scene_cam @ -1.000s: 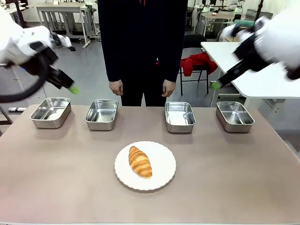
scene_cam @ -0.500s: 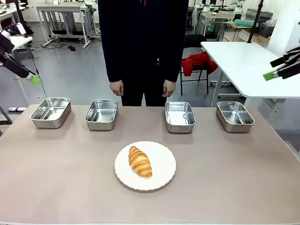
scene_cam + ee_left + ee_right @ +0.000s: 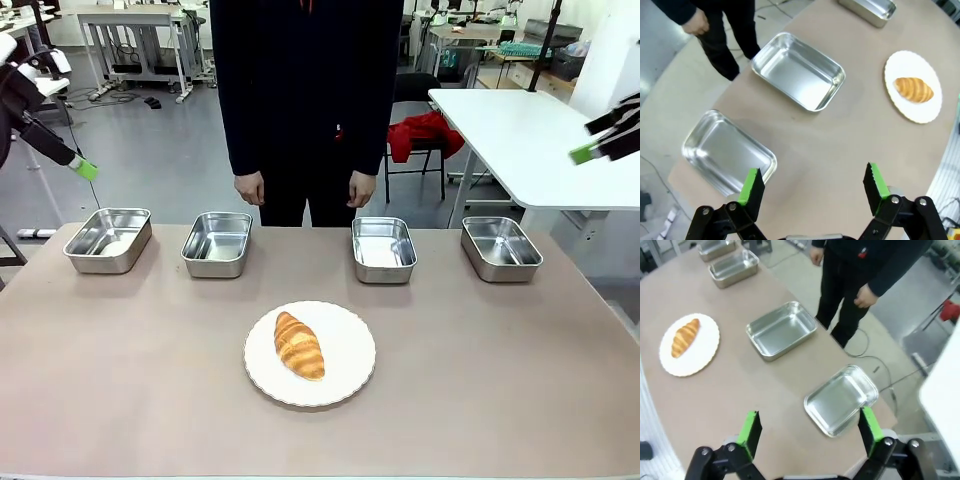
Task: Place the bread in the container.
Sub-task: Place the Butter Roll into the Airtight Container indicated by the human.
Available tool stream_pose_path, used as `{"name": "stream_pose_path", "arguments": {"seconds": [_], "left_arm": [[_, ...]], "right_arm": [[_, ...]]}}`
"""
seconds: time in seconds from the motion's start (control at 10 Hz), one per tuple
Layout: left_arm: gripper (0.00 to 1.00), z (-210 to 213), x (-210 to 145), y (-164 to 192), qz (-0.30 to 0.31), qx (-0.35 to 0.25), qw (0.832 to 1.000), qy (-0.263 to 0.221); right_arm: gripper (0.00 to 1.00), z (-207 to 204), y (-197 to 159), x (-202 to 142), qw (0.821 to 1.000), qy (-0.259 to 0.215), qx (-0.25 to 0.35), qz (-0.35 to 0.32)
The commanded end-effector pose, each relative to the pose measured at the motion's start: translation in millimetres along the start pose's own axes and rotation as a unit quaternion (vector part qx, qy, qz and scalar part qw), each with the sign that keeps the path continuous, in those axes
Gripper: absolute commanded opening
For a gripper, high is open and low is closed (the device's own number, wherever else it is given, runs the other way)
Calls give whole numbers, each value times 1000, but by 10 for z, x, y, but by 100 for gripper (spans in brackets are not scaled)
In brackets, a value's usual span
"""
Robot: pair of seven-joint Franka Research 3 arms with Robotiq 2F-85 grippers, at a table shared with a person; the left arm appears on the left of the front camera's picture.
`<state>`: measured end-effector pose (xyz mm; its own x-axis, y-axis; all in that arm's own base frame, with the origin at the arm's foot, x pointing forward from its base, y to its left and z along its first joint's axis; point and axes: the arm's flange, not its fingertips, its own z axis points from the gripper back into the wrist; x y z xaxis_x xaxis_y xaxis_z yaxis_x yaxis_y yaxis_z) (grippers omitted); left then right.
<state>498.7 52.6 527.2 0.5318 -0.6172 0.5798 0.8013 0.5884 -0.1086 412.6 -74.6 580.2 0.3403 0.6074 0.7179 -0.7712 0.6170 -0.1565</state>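
Ridged golden croissant (image 3: 299, 346) on scalloped white plate (image 3: 345, 350); four shiny steel pans (image 3: 213, 267) along table's (image 3: 500, 380) far edge. Left gripper (image 3: 811, 172), right gripper (image 3: 809, 415): spread wide, empty.

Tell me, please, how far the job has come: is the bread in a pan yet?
Nothing is done yet. The bread lies on the plate, and all four pans are empty. Nothing is in hand: both arms' jaws are open and empty, raised at the sides of the table. Left to do: grasp the bread, carry it to a pan, release it.
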Motion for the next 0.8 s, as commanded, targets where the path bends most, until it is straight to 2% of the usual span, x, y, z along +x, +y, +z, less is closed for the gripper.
{"name": "stream_pose_path", "arguments": {"seconds": [0.0, 0.2, 0.5, 0.7], "left_arm": [[100, 332, -102, 225, -7, -5, 999, -35], [100, 645, -275, 369, -4, -9, 997, -71], [100, 1015, -570, 499, 7, 8, 990, -138], [100, 1190, -667, 510, -1, 18, 987, -162]], "right_arm": [[100, 424, -350, -123, 998, -54, -6, 42], [100, 685, -480, -298, 994, -95, 17, 49], [100, 946, -648, -519, 992, -128, -2, 20], [100, 1083, -717, -653, 990, -140, -16, -2]]}}
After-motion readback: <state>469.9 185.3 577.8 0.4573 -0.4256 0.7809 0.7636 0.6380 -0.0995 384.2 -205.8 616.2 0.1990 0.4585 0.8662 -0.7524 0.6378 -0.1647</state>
